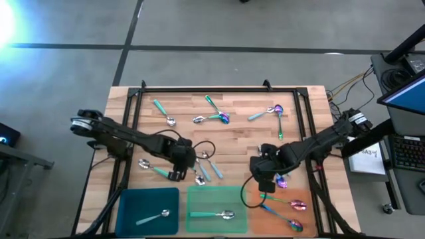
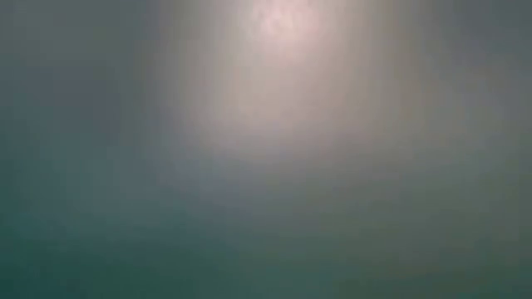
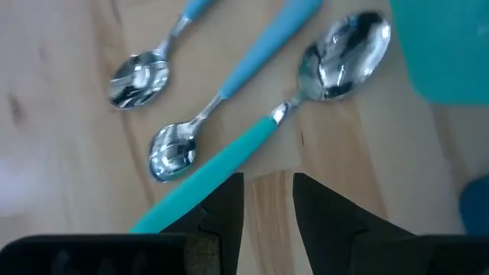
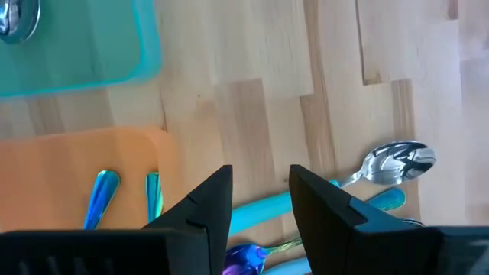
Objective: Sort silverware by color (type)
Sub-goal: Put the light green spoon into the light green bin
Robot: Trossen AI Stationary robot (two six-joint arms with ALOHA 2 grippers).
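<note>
Wooden table point(image 1: 232, 143) carries scattered spoons point(image 1: 216, 117) and three trays at its near edge. Left gripper point(image 3: 267, 191) hovers, fingers apart, over a teal-handled spoon point(image 3: 252, 145). Right gripper point(image 4: 260, 191), also parted, hangs above blue-handled spoons point(image 4: 263, 212) beside the orange tray point(image 4: 76, 164); low view seems obscured.

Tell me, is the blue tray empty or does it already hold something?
Not empty. The blue tray holds one spoon with a pale blue handle, lying flat inside it near the front edge, seen in the high view.
</note>
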